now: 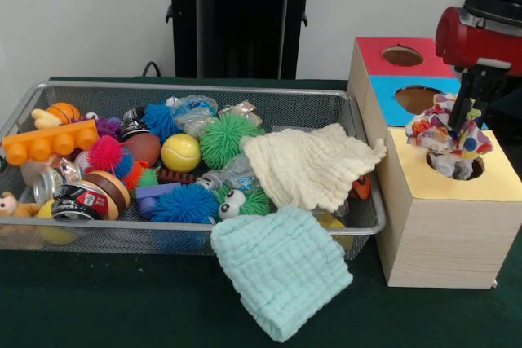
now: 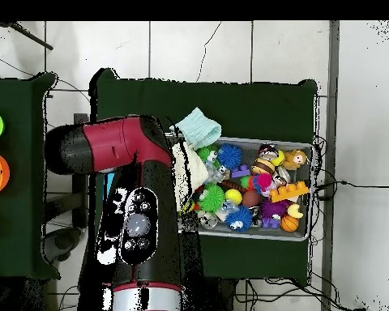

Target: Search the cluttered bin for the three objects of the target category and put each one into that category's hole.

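Note:
The wire-mesh bin [image 1: 163, 87] holds several toys, balls and cans; it also shows in the overhead view [image 2: 262, 234]. A cream cloth [image 1: 310, 165] lies in its right end. A mint cloth [image 1: 281, 270] hangs over its front rim onto the table. Right of the bin stand three wooden boxes with red [image 1: 377, 48], blue [image 1: 387, 97] and yellow [image 1: 497, 181] tops, each with a hole. My gripper [image 1: 463, 128] is above the yellow box's hole, shut on a colourful dotted cloth [image 1: 436, 132] that bunches at the hole's mouth. In the overhead view the arm [image 2: 141, 210] hides the gripper and boxes.
In the bin lie an orange toy brick [image 1: 49, 143], a yellow ball [image 1: 180, 152], a green spiky ball [image 1: 226, 138], a blue spiky ball [image 1: 186, 204] and a can [image 1: 77, 200]. The black pedestal [image 1: 241, 18] stands behind the table.

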`<action>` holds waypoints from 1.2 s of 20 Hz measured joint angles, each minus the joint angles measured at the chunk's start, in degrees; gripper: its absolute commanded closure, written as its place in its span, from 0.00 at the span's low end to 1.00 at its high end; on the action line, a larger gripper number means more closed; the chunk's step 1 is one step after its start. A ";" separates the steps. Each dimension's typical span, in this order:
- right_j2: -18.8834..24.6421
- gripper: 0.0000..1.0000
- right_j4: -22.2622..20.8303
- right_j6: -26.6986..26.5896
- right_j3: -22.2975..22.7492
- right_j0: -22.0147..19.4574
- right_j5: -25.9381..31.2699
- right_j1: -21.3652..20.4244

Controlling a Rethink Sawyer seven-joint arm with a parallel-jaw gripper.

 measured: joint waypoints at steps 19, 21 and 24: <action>-4.81 1.00 0.87 0.00 -0.02 3.37 -7.57 5.10; -5.53 1.00 1.33 0.00 -0.02 4.02 -7.65 5.26; -6.94 1.00 2.31 0.00 -0.02 5.34 -7.65 5.78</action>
